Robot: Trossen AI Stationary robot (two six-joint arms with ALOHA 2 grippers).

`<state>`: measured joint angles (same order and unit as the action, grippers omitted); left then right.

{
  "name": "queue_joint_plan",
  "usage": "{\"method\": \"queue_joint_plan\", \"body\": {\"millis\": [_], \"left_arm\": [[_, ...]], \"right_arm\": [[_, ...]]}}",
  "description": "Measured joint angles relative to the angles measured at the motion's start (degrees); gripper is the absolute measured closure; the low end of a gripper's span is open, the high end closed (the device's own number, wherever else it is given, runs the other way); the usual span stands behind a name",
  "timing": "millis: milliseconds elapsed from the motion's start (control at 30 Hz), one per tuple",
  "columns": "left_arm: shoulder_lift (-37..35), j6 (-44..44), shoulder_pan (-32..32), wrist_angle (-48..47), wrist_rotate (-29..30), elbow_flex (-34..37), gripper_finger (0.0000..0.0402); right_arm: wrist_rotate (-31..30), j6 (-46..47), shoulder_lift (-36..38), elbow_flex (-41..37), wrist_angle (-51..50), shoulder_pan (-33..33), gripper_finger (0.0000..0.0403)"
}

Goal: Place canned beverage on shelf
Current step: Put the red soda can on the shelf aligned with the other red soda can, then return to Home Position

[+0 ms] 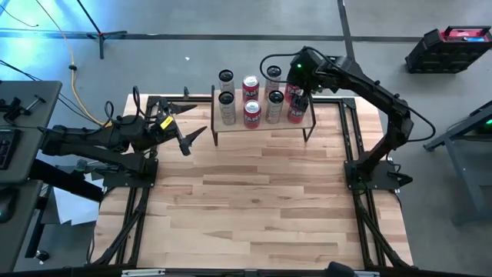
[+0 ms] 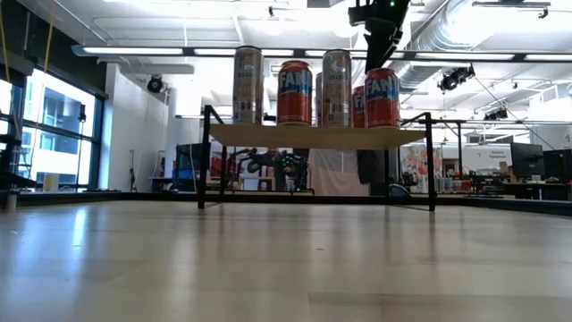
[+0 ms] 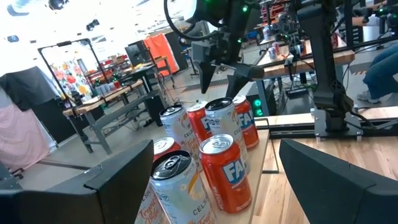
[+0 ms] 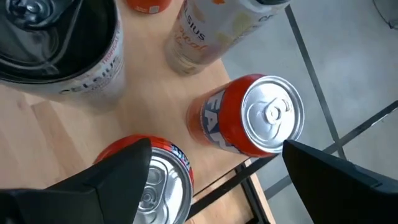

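The right gripper (image 1: 297,91) hangs with fingers spread, grasping nothing, just above the red Fanta cans (image 4: 252,118) at the shelf's (image 1: 261,124) right end. Silver Celsius cans (image 3: 177,180) stand on the shelf beside them. The left gripper (image 1: 192,138), also released, waits left of the shelf.

In the low view, the back row of cans (image 2: 357,105) is largely hidden behind the front row on the shelf (image 2: 313,136). The right gripper (image 2: 380,27) is cut off by the upper edge there. Can lettering cannot be read from the high view.
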<state>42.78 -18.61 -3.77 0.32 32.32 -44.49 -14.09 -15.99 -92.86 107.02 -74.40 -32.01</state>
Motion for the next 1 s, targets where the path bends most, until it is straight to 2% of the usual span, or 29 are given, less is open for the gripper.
{"method": "queue_joint_plan", "body": {"millis": [400, 633, 833, 1000], "left_arm": [[0.0, -0.01, -0.02, 0.01, 0.0, 0.0, 0.0061], [0.0, -0.03, -0.02, 0.02, 0.02, 0.0, 0.0061], [0.0, -0.03, -0.02, 0.01, 0.02, 0.0, 0.0061], [0.0, 0.06, -0.02, -0.52, 0.0, 0.02, 0.0061]], "right_arm": [[2.43, -1.4, 0.2, 0.0, -0.04, 0.1, 0.0052], [0.22, -2.34, 2.57, 1.4, 0.19, 2.19, 0.0052], [5.41, -1.62, 4.55, 1.73, -1.28, 5.03, 0.0052], [4.83, 1.17, 5.24, 1.74, -6.14, 7.41, 0.0052]]}}
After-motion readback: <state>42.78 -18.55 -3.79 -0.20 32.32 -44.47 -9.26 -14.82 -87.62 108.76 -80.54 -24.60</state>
